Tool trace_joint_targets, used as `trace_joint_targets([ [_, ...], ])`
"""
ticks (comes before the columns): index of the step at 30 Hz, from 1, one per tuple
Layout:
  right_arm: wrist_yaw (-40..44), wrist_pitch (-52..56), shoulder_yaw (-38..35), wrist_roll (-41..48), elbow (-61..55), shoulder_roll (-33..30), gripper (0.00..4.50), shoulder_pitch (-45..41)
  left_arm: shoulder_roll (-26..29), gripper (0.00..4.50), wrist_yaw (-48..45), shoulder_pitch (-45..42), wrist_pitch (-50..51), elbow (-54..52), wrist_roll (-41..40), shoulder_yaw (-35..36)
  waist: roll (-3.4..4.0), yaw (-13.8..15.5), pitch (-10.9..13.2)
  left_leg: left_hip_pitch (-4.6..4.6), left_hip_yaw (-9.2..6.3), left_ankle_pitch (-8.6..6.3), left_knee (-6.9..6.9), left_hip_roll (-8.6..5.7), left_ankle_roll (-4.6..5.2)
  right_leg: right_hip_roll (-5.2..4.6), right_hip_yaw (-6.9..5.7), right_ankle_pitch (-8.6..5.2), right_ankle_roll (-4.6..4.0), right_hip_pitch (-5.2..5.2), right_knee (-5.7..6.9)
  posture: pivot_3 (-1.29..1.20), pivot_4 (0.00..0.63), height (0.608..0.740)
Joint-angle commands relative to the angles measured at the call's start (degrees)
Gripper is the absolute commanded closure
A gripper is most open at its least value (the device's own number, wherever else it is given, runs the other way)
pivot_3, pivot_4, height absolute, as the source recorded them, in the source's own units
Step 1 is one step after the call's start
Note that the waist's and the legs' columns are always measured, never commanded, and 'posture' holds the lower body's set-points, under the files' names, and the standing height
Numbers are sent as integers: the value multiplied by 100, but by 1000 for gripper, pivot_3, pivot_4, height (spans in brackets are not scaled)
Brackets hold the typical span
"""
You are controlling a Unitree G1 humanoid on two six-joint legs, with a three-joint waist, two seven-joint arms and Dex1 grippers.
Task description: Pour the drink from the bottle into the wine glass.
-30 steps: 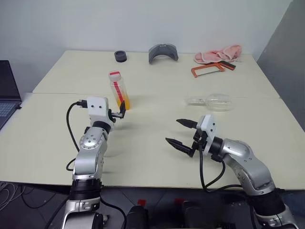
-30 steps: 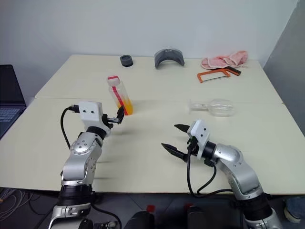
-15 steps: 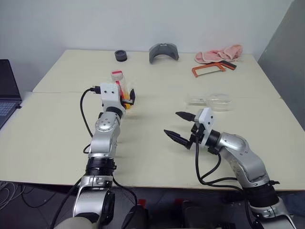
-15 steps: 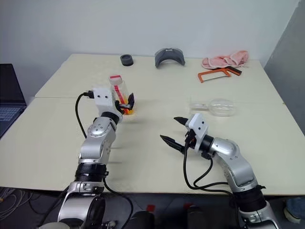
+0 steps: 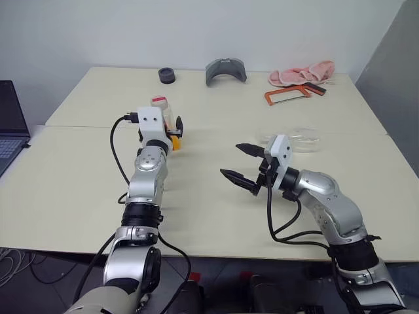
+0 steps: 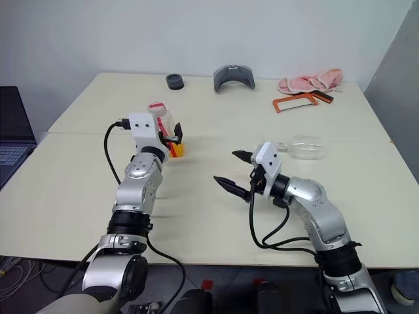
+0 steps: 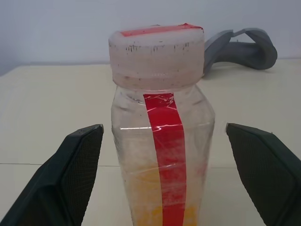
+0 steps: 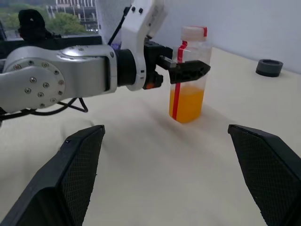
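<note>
The left arm is stretched nearly straight out across the table (image 5: 72, 190), toward 12 o'clock, its wrist held about level. The left gripper (image 7: 176, 179) is spread wide, and the bottle (image 7: 162, 141) is seen standing upright between the two fingers (image 7: 77, 174), with clear gaps on both sides, so nothing is clamped. The bottle's whitish cap (image 7: 157, 54) is topped in red, and a red stripe (image 7: 169, 160) runs down its side. The drink (image 8: 186, 102) fills only the lower part of the bottle. In the head views the bottle (image 6: 163, 124) is largely covered by the white wrist housing.

The right arm is bent at the elbow, the forearm angled toward 10 o'clock and held above the table. The right gripper (image 5: 243, 171) is likewise open, its black fingers (image 5: 234, 176) splayed well apart and empty, aimed roughly at the bottle but well apart from it.

The wine glass (image 6: 306, 146) is lying on its side on the table, at about 1 o'clock from the right gripper, beyond it and near its wrist.

At the far edge, a dark ring (image 5: 166, 76) lies at 12 o'clock from the bottle, a grey curved piece (image 5: 226, 70) beside it, then a pink cloth (image 5: 301, 72) and an orange-framed saw (image 5: 294, 95) at 1 o'clock. A laptop (image 5: 10, 127) is seen at 9 o'clock.
</note>
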Motion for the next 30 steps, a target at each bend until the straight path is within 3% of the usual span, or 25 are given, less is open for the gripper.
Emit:
trace_joint_targets([
  [1,103,30,-49,78,9,23,0,-189,67,28,102,-272,-183,131,44,91,-1,-1,-1,-14,-2,4,3,0,-7,0,-2,1,1,-13,1,0,150,740],
  [8,137,-29,54,-11,112,127,0,-280,174,28,156,-554,-343,620,116,92,-1,-3,-1,-56,-5,9,7,0,-15,-10,-3,3,0,-52,3,0,150,740],
  [30,65,-39,-52,-48,147,158,0,-183,170,28,94,-945,-563,1060,201,-41,-1,-5,-1,-61,0,9,6,-5,-15,-13,0,3,0,-60,6,0,150,740],
])
